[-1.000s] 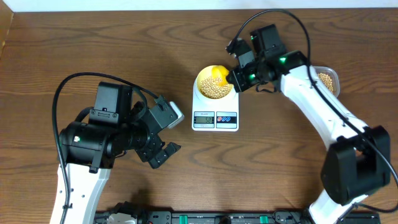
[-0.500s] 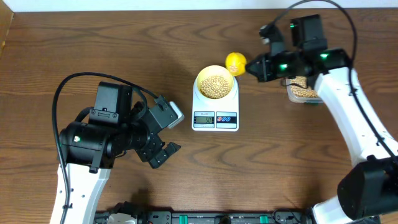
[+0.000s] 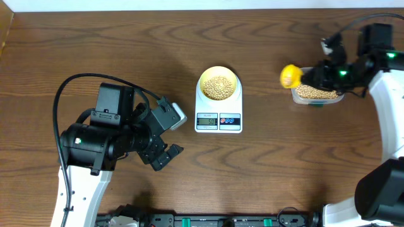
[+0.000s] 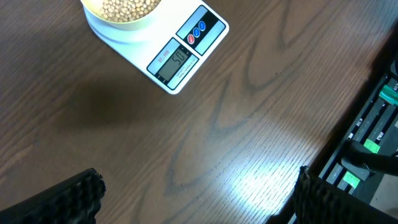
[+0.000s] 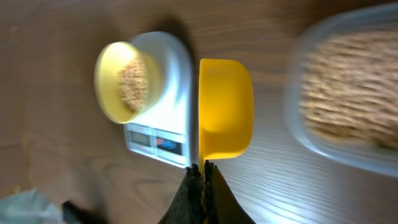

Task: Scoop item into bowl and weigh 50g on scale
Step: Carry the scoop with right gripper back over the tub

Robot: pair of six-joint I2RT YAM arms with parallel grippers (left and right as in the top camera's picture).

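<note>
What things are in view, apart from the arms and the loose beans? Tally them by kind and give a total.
Pale-yellow bowl: 1
White scale: 1
Yellow scoop: 1
Clear tub: 1
Total: 4

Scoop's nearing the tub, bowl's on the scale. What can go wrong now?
The right gripper pinches the scoop by its handle only; digging could twist it loose.
It hangs above and left of the tub rim; a bump could shove the tub.
The bowl already holds many beans; another load may overshoot.
</note>
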